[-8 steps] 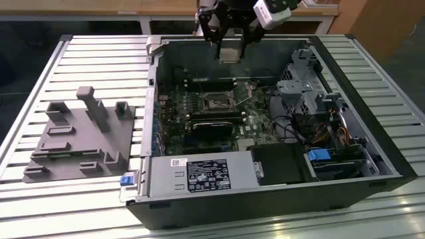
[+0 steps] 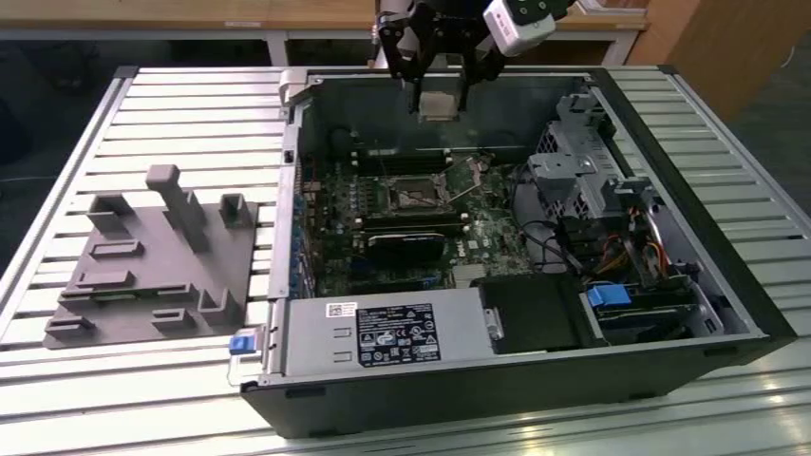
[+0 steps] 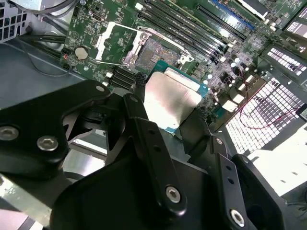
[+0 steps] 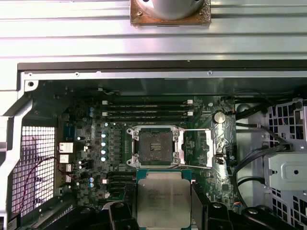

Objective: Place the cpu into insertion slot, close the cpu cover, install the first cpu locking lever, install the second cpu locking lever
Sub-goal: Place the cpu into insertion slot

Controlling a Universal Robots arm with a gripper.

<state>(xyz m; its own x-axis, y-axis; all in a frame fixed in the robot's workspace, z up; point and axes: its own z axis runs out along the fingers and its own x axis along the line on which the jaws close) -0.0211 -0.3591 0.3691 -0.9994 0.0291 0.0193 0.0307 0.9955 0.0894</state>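
A black two-fingered gripper [image 2: 440, 106] hangs over the far side of an open black desktop computer case [image 2: 709, 285], which lies on its side on a worktop of silver slatted metal rails [image 2: 190, 104]. Its jaws are narrowed onto two opposite edges of the cpu [image 4: 163, 199], a small flat square chip with a pale silvery metal top on a teal-green base, and they hold it clear of the green circuit board [image 4: 81, 120] below. In both wrist views the chip's metal top faces the camera between the black fingers [image 3: 148, 139]. The insertion slot [image 4: 153, 143], a small square dark socket with a metal rim, sits bare in the middle of the board, apart from the chip. The cpu cover [image 4: 207, 148], a thin silvery metal frame with a square window, is swung off the socket and lies just beside it, on the side toward a round silver coin battery [image 4: 219, 116]. Long black memory slots [image 4: 146, 115] run along another side of the socket. A grey metal power supply box [image 2: 380, 332] fills the near edge of the case. Toward the exterior view's left, a grey moulded fixture with upright posts [image 2: 152, 266] rests on the worktop, close beside the case.
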